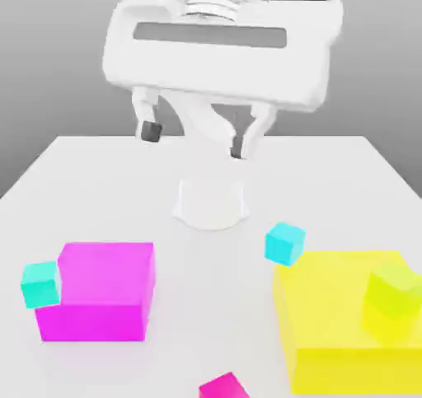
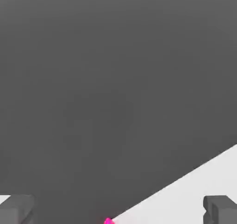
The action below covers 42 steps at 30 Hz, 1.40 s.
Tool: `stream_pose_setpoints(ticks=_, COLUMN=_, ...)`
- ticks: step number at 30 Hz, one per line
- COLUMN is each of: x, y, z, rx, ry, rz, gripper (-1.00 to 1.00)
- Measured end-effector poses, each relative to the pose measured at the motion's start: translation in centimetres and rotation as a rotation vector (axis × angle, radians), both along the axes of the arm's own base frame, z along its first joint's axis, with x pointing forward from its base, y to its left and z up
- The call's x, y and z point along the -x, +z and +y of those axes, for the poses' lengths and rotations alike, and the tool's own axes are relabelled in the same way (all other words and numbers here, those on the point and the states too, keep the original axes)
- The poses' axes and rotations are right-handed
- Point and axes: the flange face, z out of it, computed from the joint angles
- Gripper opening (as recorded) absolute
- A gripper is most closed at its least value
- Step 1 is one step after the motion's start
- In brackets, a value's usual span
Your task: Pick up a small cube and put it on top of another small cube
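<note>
Magenta-pink against white: the small cube sits at the near edge of the surface in the exterior view, partly cut off by the frame, between the large magenta block and the large yellow block. Nothing touches it.

The gripper hangs high above the far middle of the surface, well apart from every cube. Its jaws stand wide open and hold nothing; the two dark fingertips are clearly separated, with only air between them. In the hand view the fingertips frame mostly grey background and a wedge of white surface, with a speck of pink at the surface's edge that is probably a corner of the large magenta block or of the small cube; I cannot tell which.

The step in hand looks like the very start: the approach, with no grasp begun. Two cyan cubes are candidates for the base, one standing free near the yellow block's far corner, the other pressed against the magenta block's side on the exterior view's left. A yellow-green cube rests on top of the yellow block.

The next move calls for carrying the open jaws over the small cube, squaring them to its faces, then lowering straight down around it. The free-standing cyan cube seems the easier target for stacking.
</note>
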Motion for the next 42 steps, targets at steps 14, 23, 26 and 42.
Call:
stream_pose_setpoints(ticks=14, x=-0.9, y=-22.4, z=1.0, rx=-0.234, ry=-0.416, rz=0.242, gripper=0.00)
stream_pose_setpoints(ticks=23, x=-0.6, y=-30.5, z=1.5, rx=-0.273, ry=-0.470, rz=0.269, gripper=-1.00)
stream_pose_setpoints(ticks=26, x=-0.5, y=-31.1, z=1.5, rx=-0.273, ry=-0.470, rz=0.268, gripper=-1.00)
stream_pose_setpoints(ticks=42, x=5.6, y=-12.1, z=20.5, rx=-0.281, ry=-0.369, rz=0.266, gripper=-1.00)
